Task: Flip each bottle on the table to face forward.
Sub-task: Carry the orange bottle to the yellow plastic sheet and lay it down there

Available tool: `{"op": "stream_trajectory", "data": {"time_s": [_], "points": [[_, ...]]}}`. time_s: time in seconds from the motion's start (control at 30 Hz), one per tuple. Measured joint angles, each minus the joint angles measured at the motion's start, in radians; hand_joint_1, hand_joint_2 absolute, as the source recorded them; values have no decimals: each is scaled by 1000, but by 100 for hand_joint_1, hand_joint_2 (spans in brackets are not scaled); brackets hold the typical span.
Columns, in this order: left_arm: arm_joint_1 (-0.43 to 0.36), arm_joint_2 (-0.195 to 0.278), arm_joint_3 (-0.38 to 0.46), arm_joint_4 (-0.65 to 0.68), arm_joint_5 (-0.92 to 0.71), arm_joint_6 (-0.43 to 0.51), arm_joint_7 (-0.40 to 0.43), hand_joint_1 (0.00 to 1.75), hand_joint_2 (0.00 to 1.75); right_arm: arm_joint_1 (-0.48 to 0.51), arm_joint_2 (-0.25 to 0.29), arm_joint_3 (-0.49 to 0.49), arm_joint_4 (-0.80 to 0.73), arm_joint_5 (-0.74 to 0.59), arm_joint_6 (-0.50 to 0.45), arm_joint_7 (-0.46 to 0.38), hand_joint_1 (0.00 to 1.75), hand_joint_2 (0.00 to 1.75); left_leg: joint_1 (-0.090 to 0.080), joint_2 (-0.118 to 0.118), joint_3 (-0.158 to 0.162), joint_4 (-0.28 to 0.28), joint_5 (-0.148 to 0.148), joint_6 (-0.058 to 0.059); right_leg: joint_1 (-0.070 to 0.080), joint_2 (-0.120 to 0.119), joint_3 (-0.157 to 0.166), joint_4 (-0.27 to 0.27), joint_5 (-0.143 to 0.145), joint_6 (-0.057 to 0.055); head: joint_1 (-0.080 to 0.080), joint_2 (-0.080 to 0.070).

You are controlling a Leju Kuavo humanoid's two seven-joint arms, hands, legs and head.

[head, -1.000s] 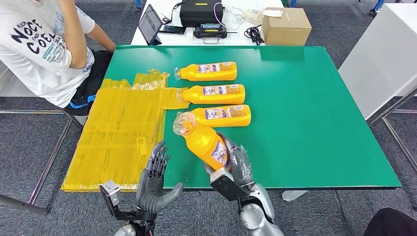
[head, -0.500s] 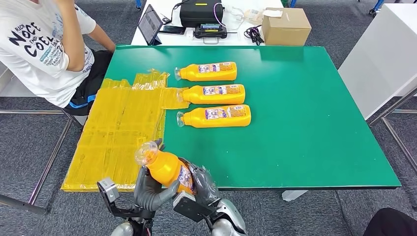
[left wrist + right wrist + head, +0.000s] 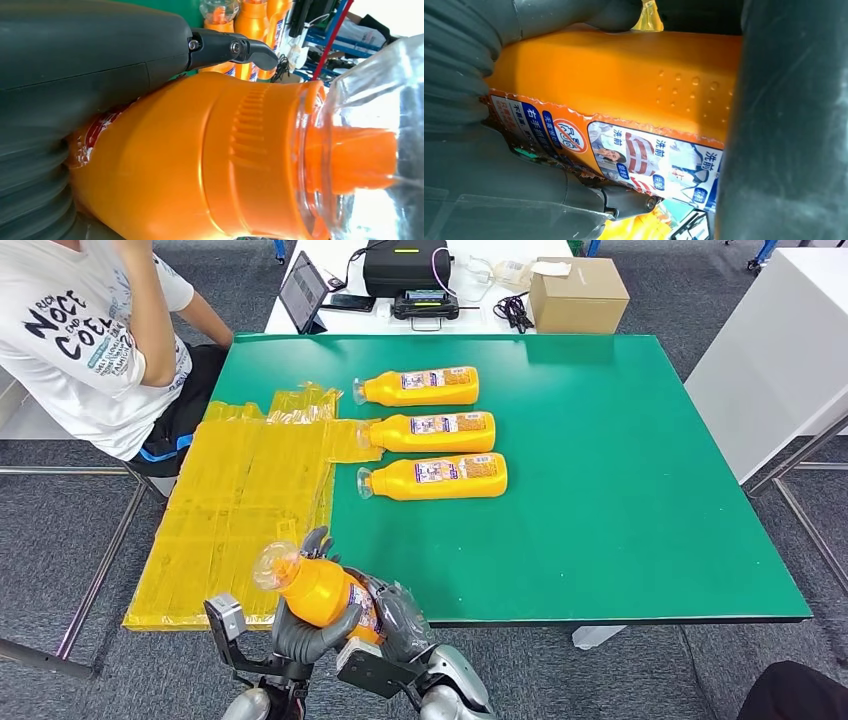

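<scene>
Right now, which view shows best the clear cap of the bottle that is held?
The left wrist view: the clear cap is close, over the orange spout. The head view shows it small, above the left hand. The right wrist view shows the bottle's label side.

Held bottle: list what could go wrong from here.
1. The bottle is gripped between the left hand and right hand out past the table edge; a slip would likely drop it to the floor.
2. Setting it back could knock the nearest bottle on the table out of line.
</scene>
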Motion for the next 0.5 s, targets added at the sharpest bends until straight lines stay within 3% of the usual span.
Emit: {"op": "stream_trajectory", "data": {"time_s": [0.27, 0.3, 0.4, 0.43, 0.5], "points": [[-1, 0, 0, 18, -15, -10, -2, 3, 175, -3, 2, 1, 5, -19, 2, -1, 175, 175, 0, 0, 0, 0, 0, 0, 0, 0, 0, 0, 0, 0, 0, 0], [-1, 0, 0, 19, -15, -10, -2, 17, 175, -3, 2, 1, 6, -19, 2, 0, 175, 175, 0, 0, 0, 0, 0, 0, 0, 0, 0, 0, 0, 0, 0, 0], [-1, 0, 0, 21, -15, -11, -3, 144, 175, -3, 2, 1, 6, -20, 3, 0, 175, 175, 0, 0, 0, 0, 0, 0, 0, 0, 0, 0, 0, 0, 0, 0], [0, 0, 0, 21, -15, -13, -4, 173, 175, -3, 2, 1, 6, -20, 3, 0, 175, 175, 0, 0, 0, 0, 0, 0, 0, 0, 0, 0, 0, 0, 0, 0], [1, 0, 1, 21, -8, -25, -12, 175, 175, -4, 3, 1, 6, -20, 3, 1, 175, 175, 0, 0, 0, 0, 0, 0, 0, 0, 0, 0, 0, 0, 0, 0]]}}
